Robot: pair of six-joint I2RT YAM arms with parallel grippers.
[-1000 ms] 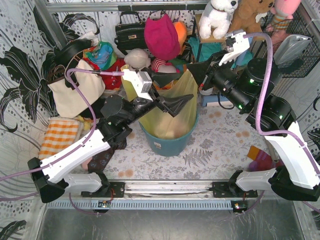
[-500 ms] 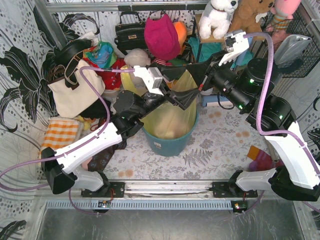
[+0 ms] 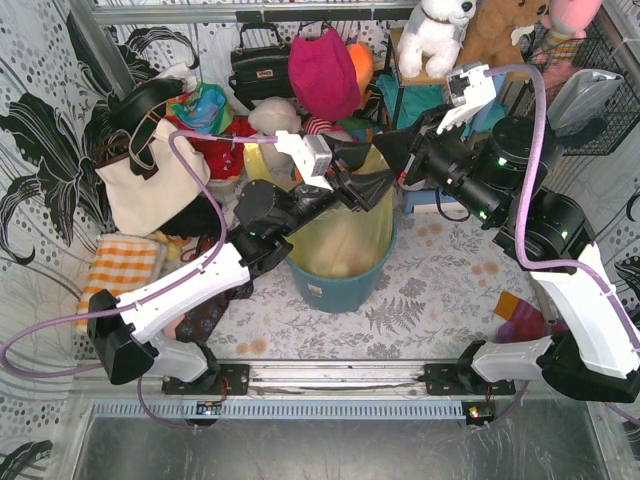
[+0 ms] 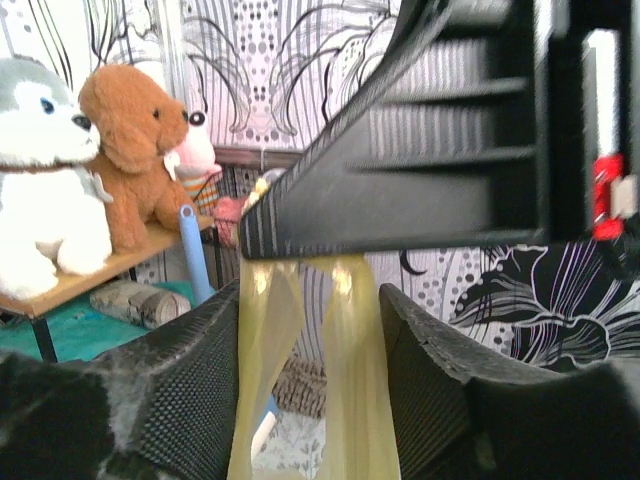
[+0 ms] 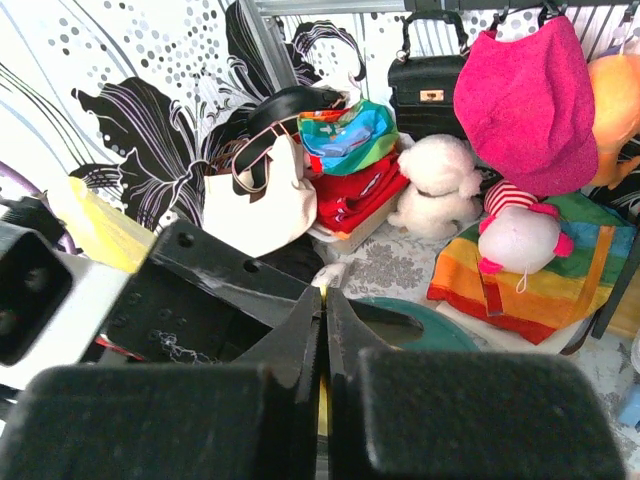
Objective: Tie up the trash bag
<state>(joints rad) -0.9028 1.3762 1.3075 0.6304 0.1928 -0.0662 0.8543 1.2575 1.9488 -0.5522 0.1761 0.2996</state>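
The trash bag, thin glossy yellow-green plastic, lines the teal bucket at the table's middle. Its top is pulled up and to the right. My right gripper is shut on that top; in the right wrist view a yellow sliver of the trash bag shows between the pressed jaws of the right gripper. In the left wrist view two stretched strips of the trash bag hang between the fingers of my left gripper, whose jaws stand apart around them. In the top view the left gripper sits just below the right one.
A cream tote with dark straps stands at the left, with an orange checked cloth in front of it. A black handbag, a pink hat and plush toys crowd the back. A wire basket hangs at the right.
My left arm has swung right and forward to the raised bag top, and its jaws have narrowed around the strips. The right gripper has held still, shut on the bag.
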